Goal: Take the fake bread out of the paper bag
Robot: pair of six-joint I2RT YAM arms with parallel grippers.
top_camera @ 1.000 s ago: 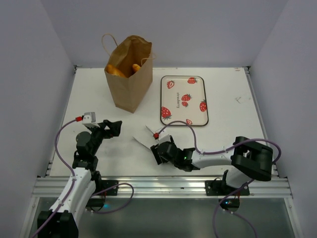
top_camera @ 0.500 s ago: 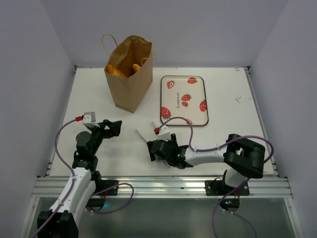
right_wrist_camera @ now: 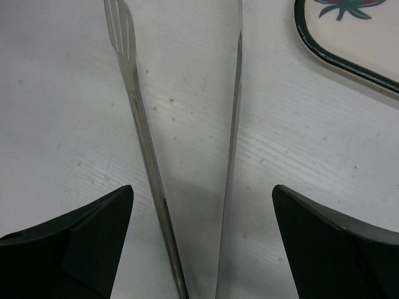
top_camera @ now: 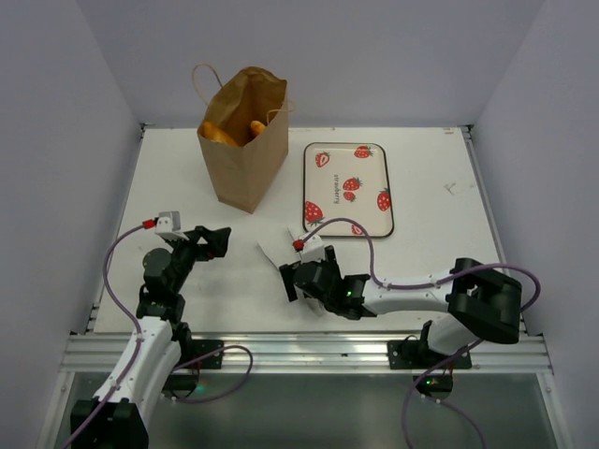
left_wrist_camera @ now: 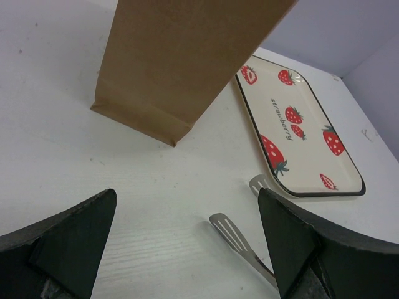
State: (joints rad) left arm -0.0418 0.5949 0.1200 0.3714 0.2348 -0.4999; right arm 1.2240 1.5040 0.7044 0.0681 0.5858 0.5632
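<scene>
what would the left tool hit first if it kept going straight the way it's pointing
Probably the paper bag, near its base; the tongs lie right of that line. Depth is uncertain.

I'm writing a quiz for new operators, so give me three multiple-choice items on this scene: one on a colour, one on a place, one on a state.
1. What colour is the bread showing at the mouth of the paper bag?
A. Green
B. White
C. Golden-orange

2. Where do the tongs lie?
A. In the paper bag
B. On the table, by the near-left corner of the tray
C. On the tray

3. How do the fingers of the right gripper stand?
A. Shut on the tongs
B. Open, one on either side of the tongs
C. Shut on a loaf

Answers:
1 C, glossy orange pieces peek from the open top.
2 B, the top and left wrist views show them flat on the white surface beside the tray.
3 B, the right wrist view shows both tong arms between the spread fingers.
</scene>
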